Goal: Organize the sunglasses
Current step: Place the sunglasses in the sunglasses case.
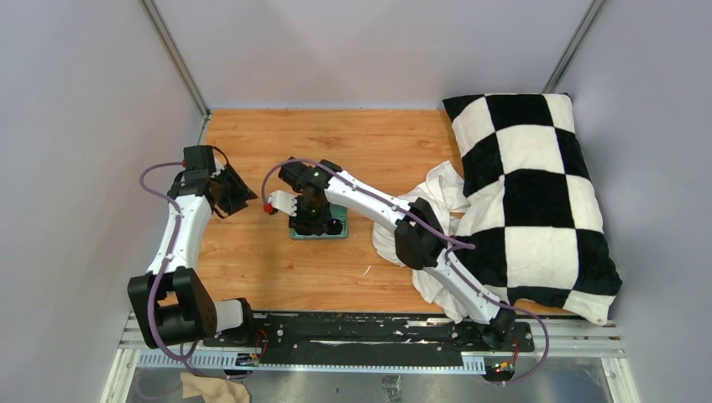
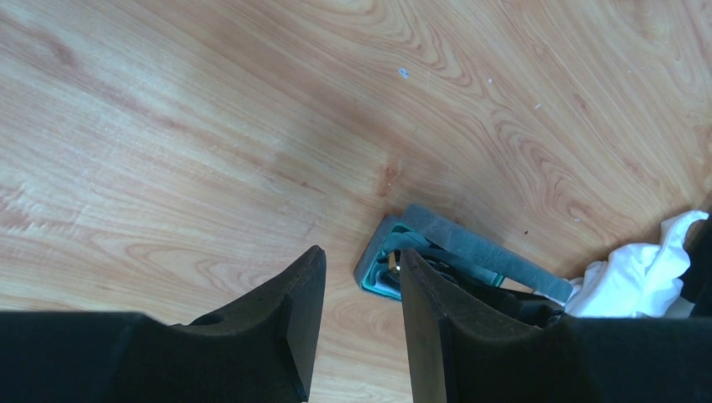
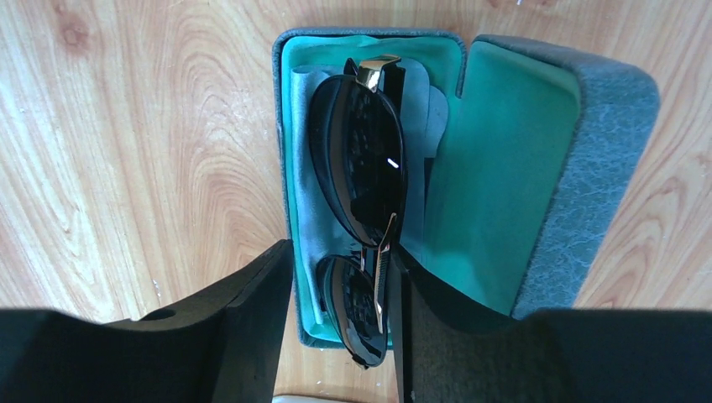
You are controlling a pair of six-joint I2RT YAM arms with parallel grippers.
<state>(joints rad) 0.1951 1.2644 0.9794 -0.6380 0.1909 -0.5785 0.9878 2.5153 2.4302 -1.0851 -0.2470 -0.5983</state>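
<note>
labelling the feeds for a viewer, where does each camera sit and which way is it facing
top external: above and behind the bases, looking down on the table; left arm, right arm, pillow and cloth show.
left wrist: on the left arm, looking down at wood past the open left gripper.
right wrist: straight above the open case, sunglasses inside, open right gripper either side of them.
shared: all three views catch the case.
</note>
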